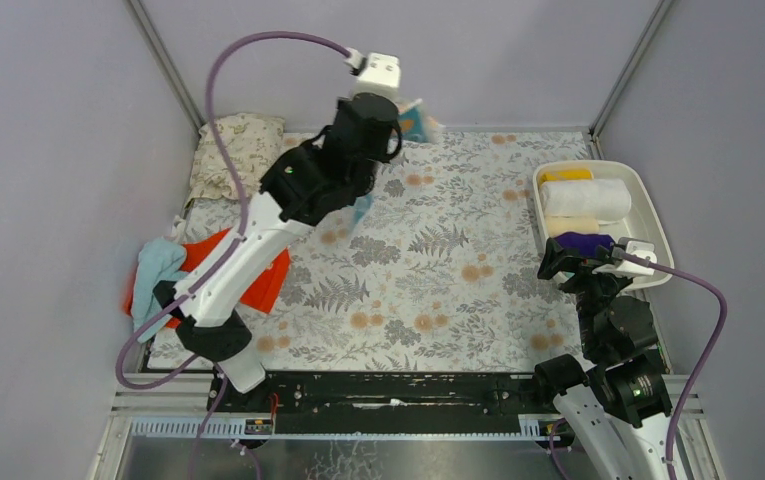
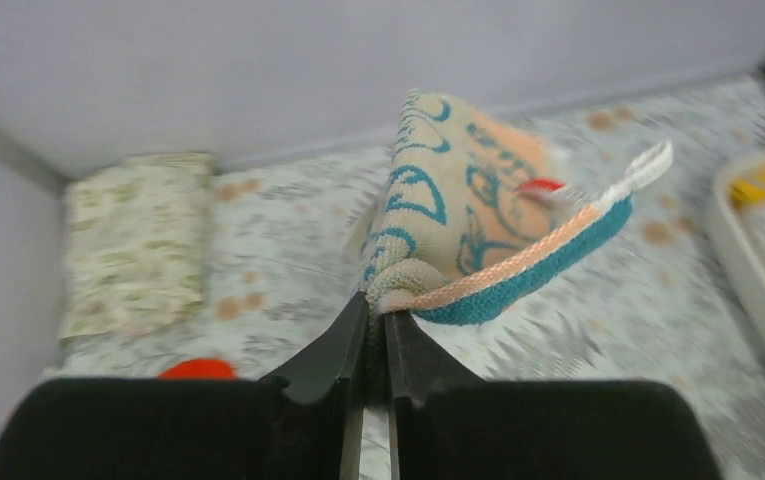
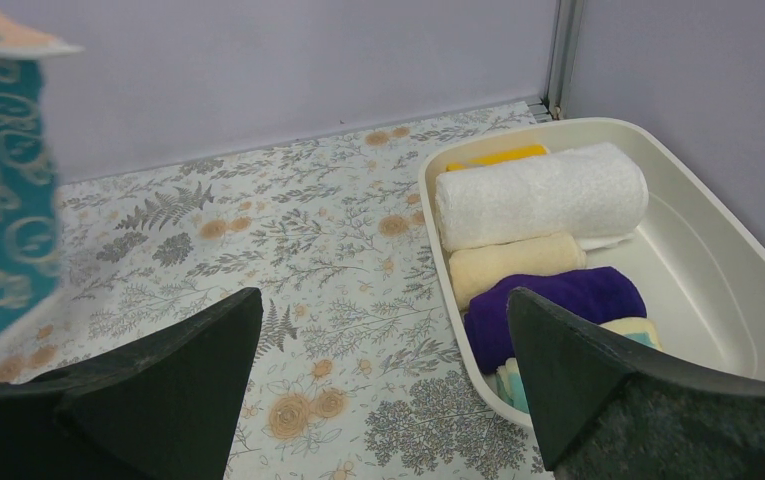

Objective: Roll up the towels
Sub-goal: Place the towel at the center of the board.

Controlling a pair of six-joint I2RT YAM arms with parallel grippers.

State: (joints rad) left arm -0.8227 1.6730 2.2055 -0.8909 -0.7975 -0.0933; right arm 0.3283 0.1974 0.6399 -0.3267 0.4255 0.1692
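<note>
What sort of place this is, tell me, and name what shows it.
Probably a lab robot cell, not a home: bare lilac walls with metal posts, two arms bolted to a rail, and a floral mat with a tray of rolled towels.

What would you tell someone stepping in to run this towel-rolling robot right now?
The left gripper is shut on the teal printed towel, lifted over the floral mat.
The right gripper is open and empty by the tray.
Done: white towel, cream towel, purple towel rolled in the tray, yellow towel behind them.
Left: roll the teal one, then the orange-red towel and light blue towel heaped at the mat's left edge.
</note>
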